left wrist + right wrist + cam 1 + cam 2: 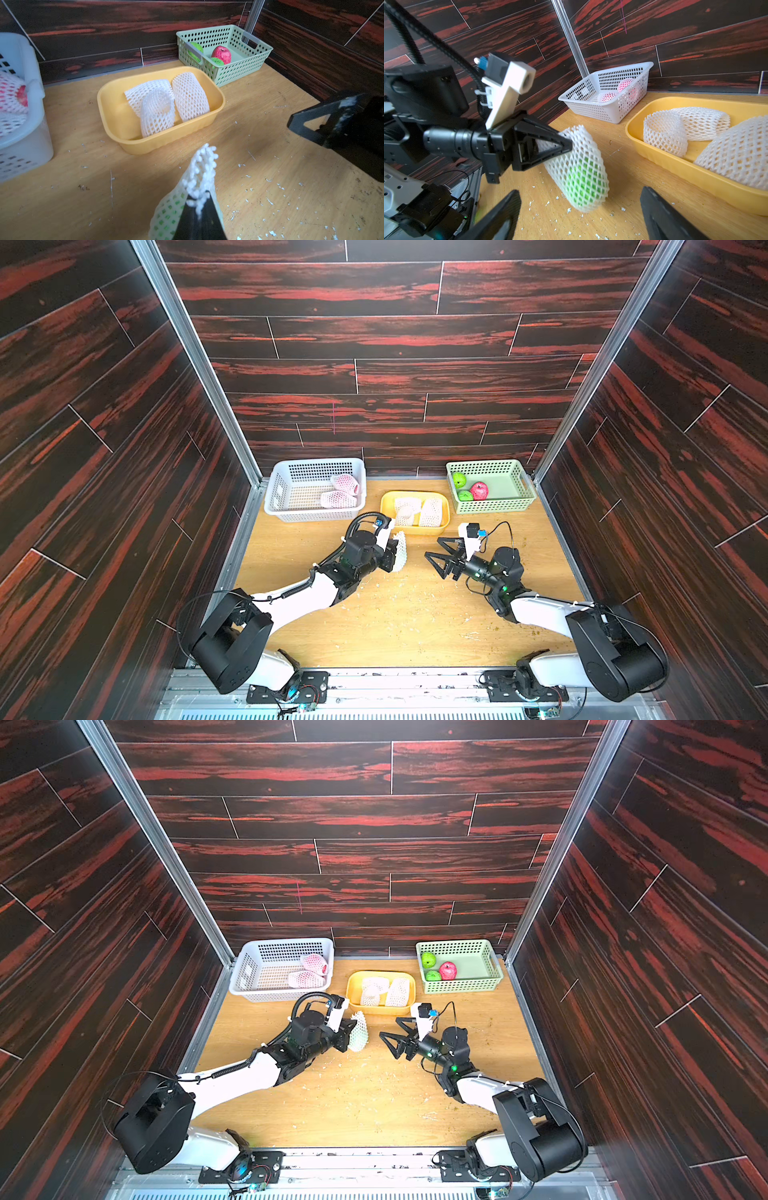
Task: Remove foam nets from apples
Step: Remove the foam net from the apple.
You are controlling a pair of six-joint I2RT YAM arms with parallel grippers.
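Foam net (581,166) beside yellow tray (695,178)

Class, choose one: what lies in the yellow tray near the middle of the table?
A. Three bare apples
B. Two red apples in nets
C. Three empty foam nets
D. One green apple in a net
C: the yellow tray holds three white foam nets, all empty, with no fruit showing through the mesh.

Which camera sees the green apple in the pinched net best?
The right wrist view: close up, from the side, the green apple shows through its foam net, whose top the left gripper pinches. The left wrist view catches only green specks by the jaws. In both top views it is a small pale lump.
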